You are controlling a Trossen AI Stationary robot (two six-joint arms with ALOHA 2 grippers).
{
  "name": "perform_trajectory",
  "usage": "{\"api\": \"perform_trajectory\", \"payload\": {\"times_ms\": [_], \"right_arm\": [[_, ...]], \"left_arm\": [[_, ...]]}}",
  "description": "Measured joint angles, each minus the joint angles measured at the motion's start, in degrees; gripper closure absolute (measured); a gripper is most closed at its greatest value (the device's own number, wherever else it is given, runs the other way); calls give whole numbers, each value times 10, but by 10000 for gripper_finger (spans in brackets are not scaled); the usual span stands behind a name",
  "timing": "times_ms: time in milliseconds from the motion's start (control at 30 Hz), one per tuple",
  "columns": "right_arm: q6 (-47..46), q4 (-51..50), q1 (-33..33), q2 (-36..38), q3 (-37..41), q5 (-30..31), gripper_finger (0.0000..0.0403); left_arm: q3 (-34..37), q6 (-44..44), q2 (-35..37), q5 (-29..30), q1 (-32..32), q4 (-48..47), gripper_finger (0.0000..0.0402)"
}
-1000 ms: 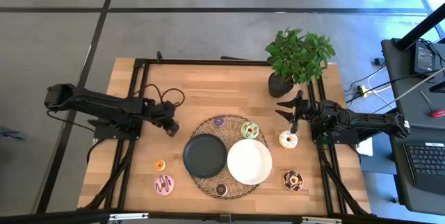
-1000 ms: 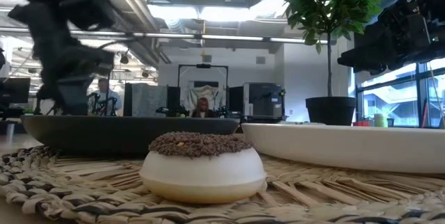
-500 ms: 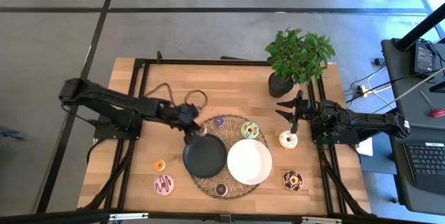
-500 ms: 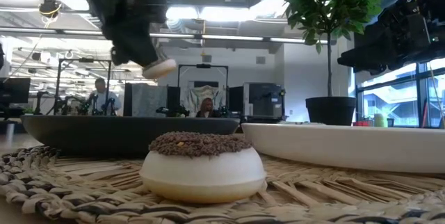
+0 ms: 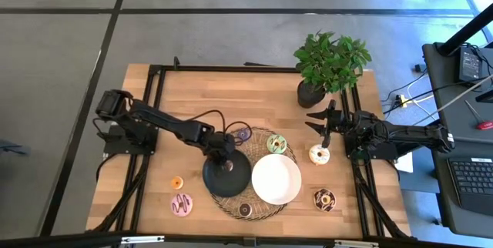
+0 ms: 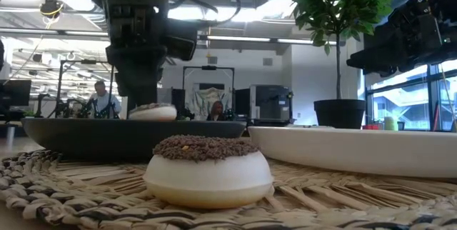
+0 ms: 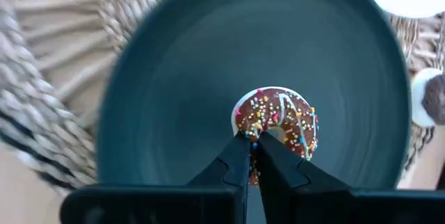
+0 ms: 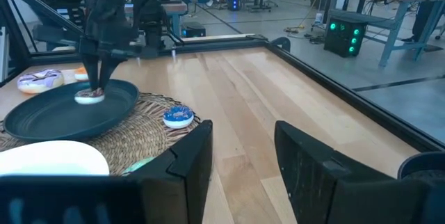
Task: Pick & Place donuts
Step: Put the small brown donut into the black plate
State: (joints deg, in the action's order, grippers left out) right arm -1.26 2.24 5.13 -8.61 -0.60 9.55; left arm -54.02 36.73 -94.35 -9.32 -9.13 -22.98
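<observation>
Left gripper (image 7: 251, 140), clenched on choc donut (image 7: 275, 121), now down over black plate (image 7: 160, 85) vs 0.5 s ago.

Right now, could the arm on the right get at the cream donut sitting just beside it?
Probably yes. The right gripper is open just above the cream donut on bare table, nothing between them. The left gripper is busy holding a chocolate sprinkled donut over the black plate.

donuts: eight showing — chocolate sprinkled (image 5: 227, 166), purple (image 5: 243, 134), green (image 5: 276, 144), cream (image 5: 319, 154), dark brown (image 5: 324, 199), chocolate (image 5: 245, 209), pink striped (image 5: 182, 204), orange (image 5: 177, 182)
plates: two sitting on mat — black (image 5: 216, 180), white (image 5: 276, 179)
mat: one (image 5: 262, 136)
plant: one (image 5: 330, 62)
arms: two reaching in
</observation>
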Motion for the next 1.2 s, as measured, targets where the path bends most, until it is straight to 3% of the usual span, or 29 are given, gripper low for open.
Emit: {"api": "perform_trajectory", "payload": {"times_ms": [767, 1200], "right_arm": [[-2, 0, 0, 0, 0, 0, 246], [0, 0, 0, 0, 0, 0, 246]], "left_arm": [[0, -15, -11, 7, -2, -5, 384], [0, -6, -11, 6, -1, -14, 315]]}}
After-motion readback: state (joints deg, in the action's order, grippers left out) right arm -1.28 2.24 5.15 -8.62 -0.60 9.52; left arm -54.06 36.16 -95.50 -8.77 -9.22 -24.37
